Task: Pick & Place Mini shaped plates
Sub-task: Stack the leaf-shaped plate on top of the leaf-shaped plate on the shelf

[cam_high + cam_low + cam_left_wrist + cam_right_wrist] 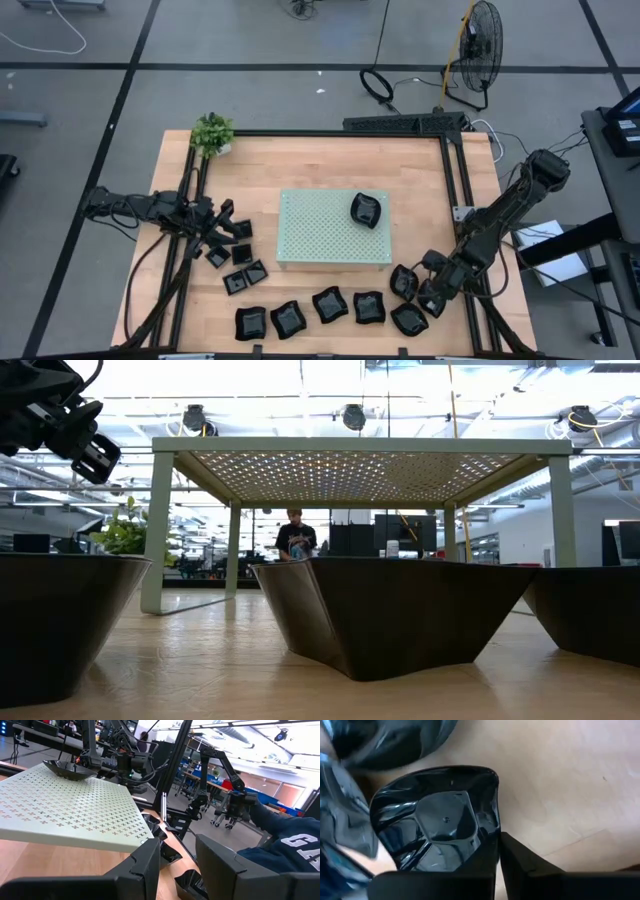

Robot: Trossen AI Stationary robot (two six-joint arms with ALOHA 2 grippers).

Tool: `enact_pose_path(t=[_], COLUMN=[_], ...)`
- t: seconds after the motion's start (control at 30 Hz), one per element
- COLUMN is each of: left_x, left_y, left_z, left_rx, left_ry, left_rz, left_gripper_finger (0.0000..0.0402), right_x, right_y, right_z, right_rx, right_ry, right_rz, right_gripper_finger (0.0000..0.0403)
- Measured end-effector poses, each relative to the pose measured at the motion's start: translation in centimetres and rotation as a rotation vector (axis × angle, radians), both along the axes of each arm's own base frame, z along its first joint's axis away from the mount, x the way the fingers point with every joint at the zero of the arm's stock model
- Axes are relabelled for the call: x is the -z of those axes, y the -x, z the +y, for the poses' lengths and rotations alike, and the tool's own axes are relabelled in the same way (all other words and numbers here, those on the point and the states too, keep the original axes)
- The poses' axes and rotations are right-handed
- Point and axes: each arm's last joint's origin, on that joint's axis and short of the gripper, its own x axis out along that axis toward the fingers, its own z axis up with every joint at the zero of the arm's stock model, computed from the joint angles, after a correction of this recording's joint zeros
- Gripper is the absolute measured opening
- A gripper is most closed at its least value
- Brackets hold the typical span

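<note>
Several glossy black mini shaped plates lie on the wooden table: a row along the near edge (330, 304), small squares at the left (243, 254), and one on the pale green perforated board (366, 210). My right gripper (434, 297) is at the row's right end, pointing steeply down. It is shut on a wavy-edged plate (440, 820) that the arm mostly hides in the high view. My left gripper (177, 865) stands open and level above the small squares at the left (222, 222), with nothing between its fingers. My right gripper pinches the plate's rim (495, 827) between its two fingers, one finger (480, 860) inside the dish and the other (525, 865) outside. The fingers come from above, slanting down. Whether the plate's bottom still rests on the table, I cannot tell.
The green board (333, 228) stands on legs in the table's middle. Other black plates (403, 281) (409, 318) lie close around the right gripper. A small potted plant (211, 133) stands at the far left corner. Black frame rails (455, 190) run along the table's sides.
</note>
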Motion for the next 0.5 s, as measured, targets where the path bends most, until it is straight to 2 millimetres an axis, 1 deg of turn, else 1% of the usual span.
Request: enact_pose_path(t=[0.13,0.27,0.5], left_x=[0.0,0.0,0.0], left_y=[0.0,0.0,0.0], left_z=[0.0,0.0,0.0], left_rx=[0.000,0.000,0.000], left_ry=[0.000,0.000,0.000], left_rz=[0.000,0.001,0.000], left_gripper_finger=[0.0129,0.0129,0.0129], right_x=[0.1,0.2,0.2], right_y=[0.3,0.4,-0.2], right_z=[-0.8,-1.6,-2.4], right_rx=[0.098,0.139,0.185], right_ry=[0.070,0.123,0.168], right_rz=[0.068,0.114,0.085], right_gripper_finger=[0.0002,0.0003,0.0002])
